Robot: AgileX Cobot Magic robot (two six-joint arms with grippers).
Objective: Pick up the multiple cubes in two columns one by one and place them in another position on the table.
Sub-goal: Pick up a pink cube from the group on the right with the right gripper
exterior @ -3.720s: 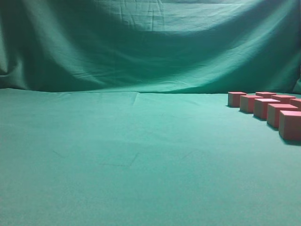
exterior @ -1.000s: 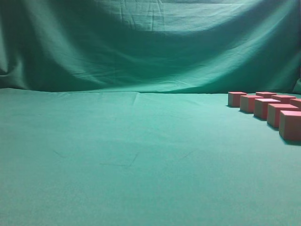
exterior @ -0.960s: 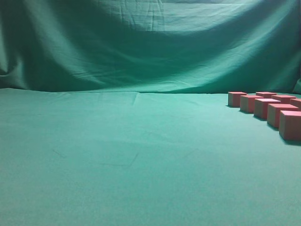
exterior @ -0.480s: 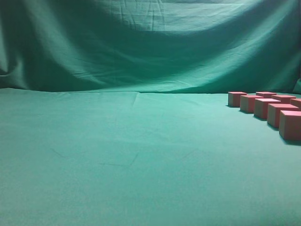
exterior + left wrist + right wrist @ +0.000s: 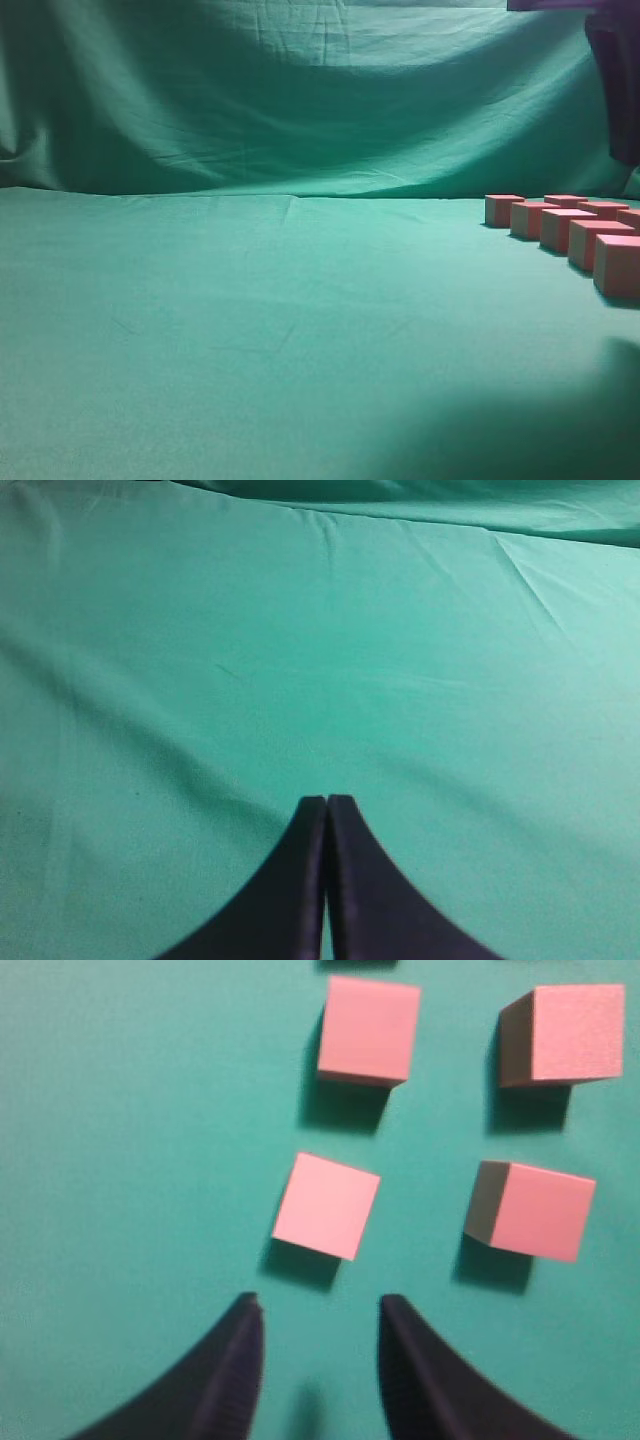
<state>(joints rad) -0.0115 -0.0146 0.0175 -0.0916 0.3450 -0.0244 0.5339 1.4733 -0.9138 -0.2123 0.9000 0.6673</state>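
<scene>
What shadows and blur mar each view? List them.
Exterior view: a broad dark shadow lies on the green cloth table at bottom right; a dim arm at top right. Right wrist view: slight blur, with the small pink matte cubes casting shadows toward the lower left. Left wrist view: evenly lit, soft.
</scene>
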